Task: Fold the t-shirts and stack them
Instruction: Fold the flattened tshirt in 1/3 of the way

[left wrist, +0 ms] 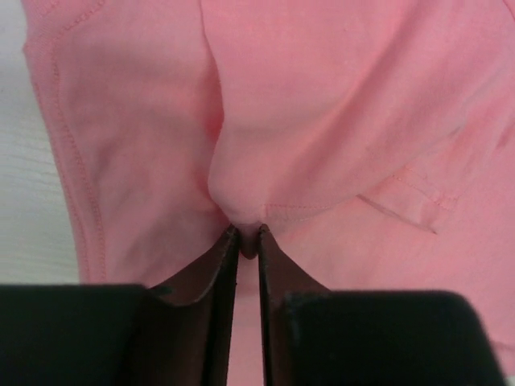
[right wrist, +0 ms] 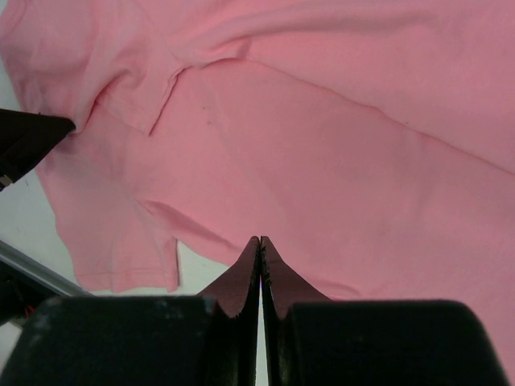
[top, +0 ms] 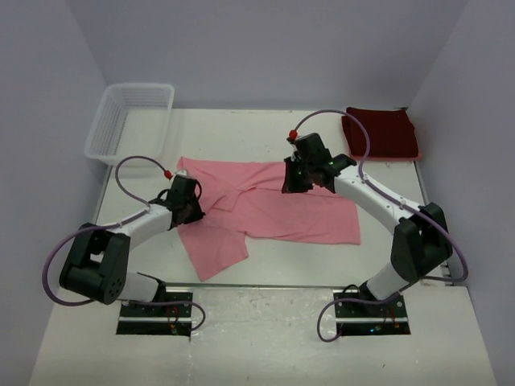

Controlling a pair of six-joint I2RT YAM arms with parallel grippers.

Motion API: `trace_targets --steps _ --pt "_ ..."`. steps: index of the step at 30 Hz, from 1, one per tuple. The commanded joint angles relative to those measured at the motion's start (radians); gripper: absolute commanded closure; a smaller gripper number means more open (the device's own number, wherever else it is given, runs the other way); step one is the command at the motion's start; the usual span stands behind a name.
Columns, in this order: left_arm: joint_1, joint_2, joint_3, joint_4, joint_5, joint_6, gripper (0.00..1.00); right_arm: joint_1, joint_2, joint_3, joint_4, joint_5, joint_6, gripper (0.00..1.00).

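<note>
A light pink t-shirt (top: 273, 209) lies spread across the middle of the table, with one flap trailing toward the near edge. My left gripper (top: 191, 211) sits low on its left part. In the left wrist view the jaws (left wrist: 248, 233) stand a sliver apart, with a raised pinch of pink cloth (left wrist: 322, 121) caught between the tips. My right gripper (top: 294, 183) hangs over the shirt's far edge. Its jaws (right wrist: 260, 240) are shut with nothing between them, above the pink fabric (right wrist: 322, 145). The dark maroon t-shirt (top: 380, 133) lies folded at the back right.
A white lattice basket (top: 129, 121) stands at the back left corner. The white table (top: 241, 133) is walled on three sides. My left gripper's dark finger (right wrist: 24, 141) shows at the left edge of the right wrist view.
</note>
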Motion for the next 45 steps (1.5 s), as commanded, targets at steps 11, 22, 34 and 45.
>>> trace_targets --steps 11,22,34,45 --pt "-0.042 -0.128 0.041 -0.093 -0.243 -0.076 0.56 0.147 0.38 0.335 0.007 -0.129 -0.004 0.78" --pt "-0.044 -0.019 0.208 -0.067 -0.18 -0.03 0.53 0.202 0.689 0.644 -0.082 -0.19 -0.02 0.68" --pt "-0.044 0.105 0.225 -0.009 -0.157 -0.016 0.53 0.241 0.732 0.609 -0.046 -0.2 -0.014 0.72" --pt "-0.043 0.197 0.24 0.011 -0.159 -0.014 0.53 0.267 0.75 0.603 -0.043 -0.193 -0.017 0.72"
